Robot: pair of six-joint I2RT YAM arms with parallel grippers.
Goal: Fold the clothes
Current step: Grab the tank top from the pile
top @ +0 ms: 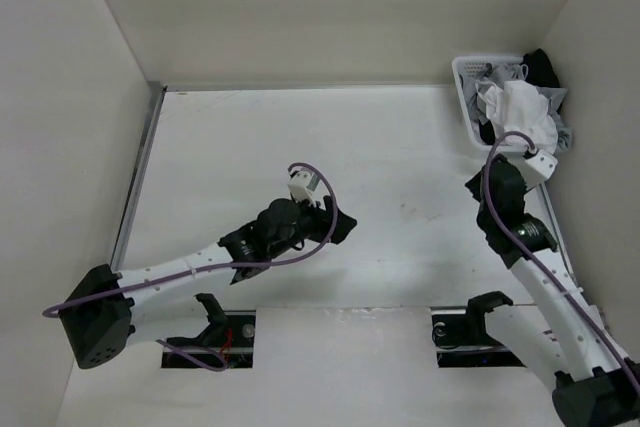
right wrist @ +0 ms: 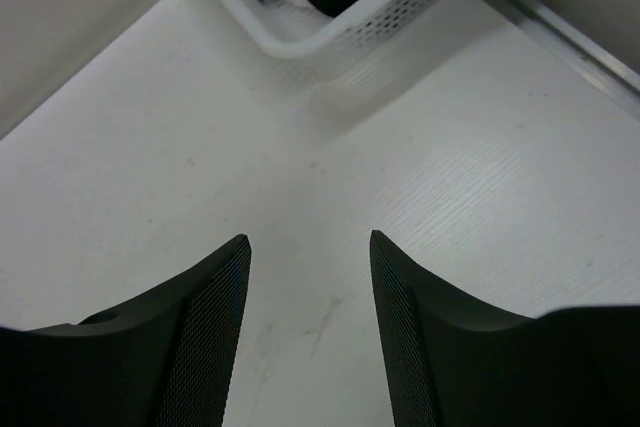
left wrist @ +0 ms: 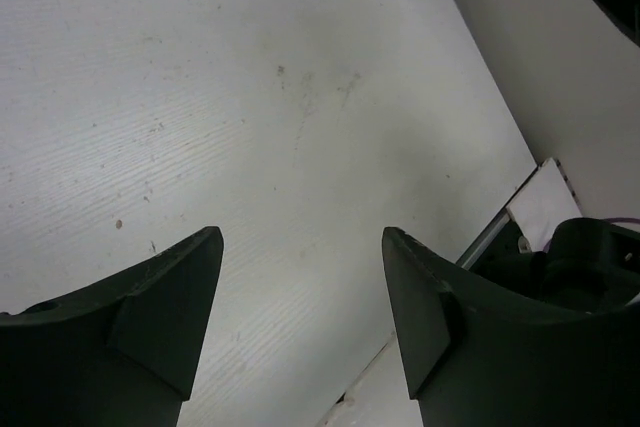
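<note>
two claws to report, both spread apart and gripping nothing. on the left, left gripper (left wrist: 302, 239) hanging above the white table (top: 300, 137), jaws wide, only table surface between them, well apart from the laundry. further right, right gripper (right wrist: 310, 239) half open and closing, pointed toward the white perforated basket (right wrist: 400, 12), near it but not touching. in the far right corner, the clothes (top: 520, 112): one white top, crumpled on the heap inside the basket, lying over a grey garment (top: 488, 82) and beside a black garment (top: 542, 69), partly spilling over the rim. probably very light, thin and soft, with no stiffness at all; likely to sag, stretch and drag the neighbours along when lifted. not fragile, perhaps a little slippery against smooth pads. best to pinch a raised fold at the top of the heap, deep enough for white fabric only, or a shoulder strap if found; straps impossible to make out in these views. afterwards, better to lift high, so as to pull free of the grey and black pieces.
</note>
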